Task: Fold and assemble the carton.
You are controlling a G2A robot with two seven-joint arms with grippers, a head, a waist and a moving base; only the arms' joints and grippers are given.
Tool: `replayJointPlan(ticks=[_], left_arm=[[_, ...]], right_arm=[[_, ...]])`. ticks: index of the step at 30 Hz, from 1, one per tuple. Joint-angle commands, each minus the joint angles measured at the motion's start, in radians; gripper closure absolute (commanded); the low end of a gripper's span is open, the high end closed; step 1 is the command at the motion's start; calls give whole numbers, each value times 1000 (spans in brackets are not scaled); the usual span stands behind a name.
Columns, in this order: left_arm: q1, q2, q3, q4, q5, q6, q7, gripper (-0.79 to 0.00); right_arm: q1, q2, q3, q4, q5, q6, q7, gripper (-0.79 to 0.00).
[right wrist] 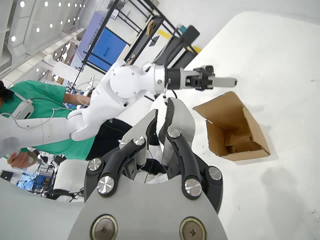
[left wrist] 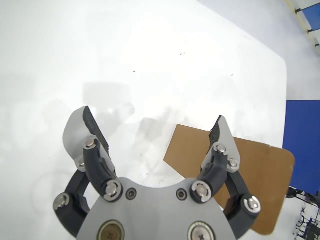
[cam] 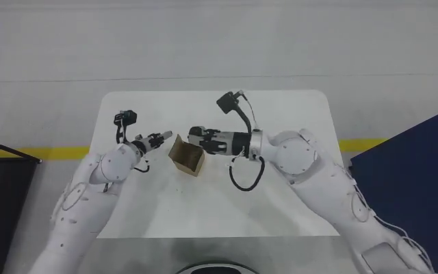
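Between both arms: carton [cam: 186, 156], mouth toward the right one.
Left gripper [left wrist: 153, 112]: spread, beside flap [left wrist: 250, 166].
Right gripper [right wrist: 163, 106]: nearly closed, empty.

Bright, even light falls from above; rows of round ceiling lamps [right wrist: 37, 29] show far off past the right jaws. Beyond the left jaws the white counter [left wrist: 175, 26] is washed out almost to glare, with little surface detail. The carton [right wrist: 235, 116], ahead of the right jaws, throws only a faint, soft-edged shadow just beside itself, and its inside is darker. Both wrist views bend straight lines toward their edges: the counter's rim bows and the black rack [right wrist: 140, 13] leans.
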Motion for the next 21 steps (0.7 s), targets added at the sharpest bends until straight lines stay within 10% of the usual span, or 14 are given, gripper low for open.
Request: replayJointPlan(ticks=[1,9,21], left_arm=[[-41,-11,53,51,5,-1,-2,-785],[-87,-45,188,86,19,-24,-19,-785],[-25,-42,143,17,-43,-23,-9,-785]], right_arm=[[-42,11,52,-37,-17,12,-9,0],[-226,47,245,-170,-36,18,-27,0],[-261,53,288,-192,-23,18,-20,0]])
